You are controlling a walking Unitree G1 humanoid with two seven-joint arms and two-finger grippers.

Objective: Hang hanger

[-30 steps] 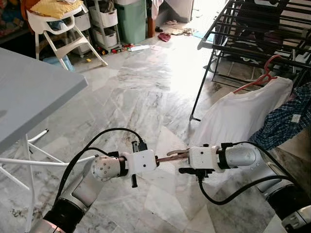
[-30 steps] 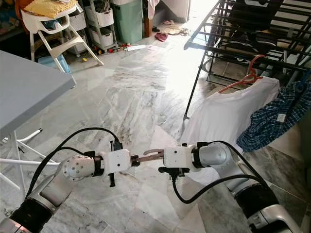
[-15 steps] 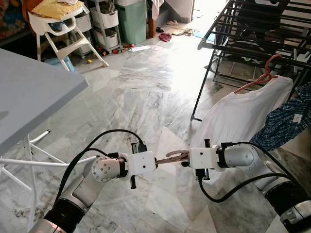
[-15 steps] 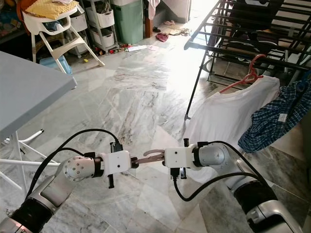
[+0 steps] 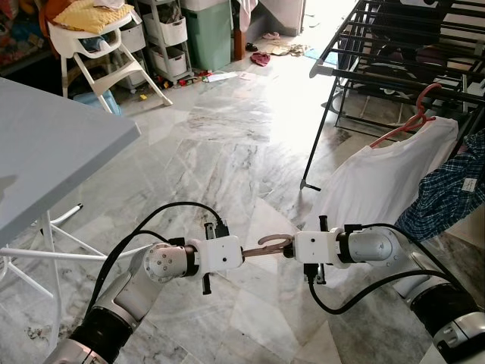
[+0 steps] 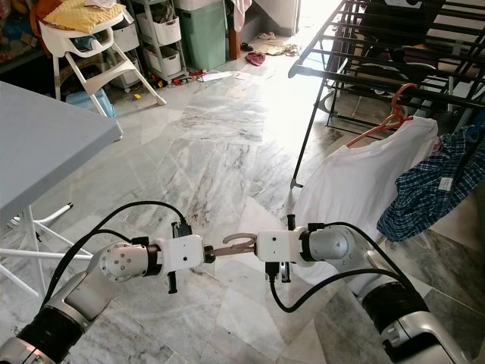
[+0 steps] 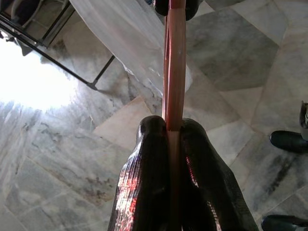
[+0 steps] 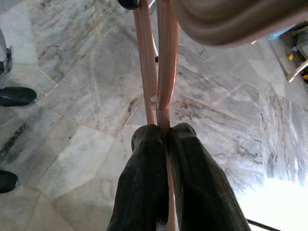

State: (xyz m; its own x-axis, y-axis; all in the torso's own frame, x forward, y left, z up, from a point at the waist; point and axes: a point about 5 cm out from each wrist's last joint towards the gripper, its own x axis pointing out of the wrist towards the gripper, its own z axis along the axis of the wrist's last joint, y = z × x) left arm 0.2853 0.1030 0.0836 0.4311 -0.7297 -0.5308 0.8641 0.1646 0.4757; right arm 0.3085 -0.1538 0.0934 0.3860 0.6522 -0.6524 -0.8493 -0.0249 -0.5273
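Both grippers, left [image 5: 254, 252] and right [image 5: 286, 250], are clamping one thin hanger [image 5: 270, 244] between them; you are handling something light, stiff, slippery — grip beside its hook.

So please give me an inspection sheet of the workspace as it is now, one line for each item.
Surface: marble floor; grey table on the robot's left.
Job's things: pink hanger held between both claws; rack ahead on the right.
Clutter: white shirt on a red hanger, plaid cloth beside it.
Grippers: left claw and right claw both shut on the hanger.
Cables: black cables loop over both wrists.
Surroundings: high chair, drawers.
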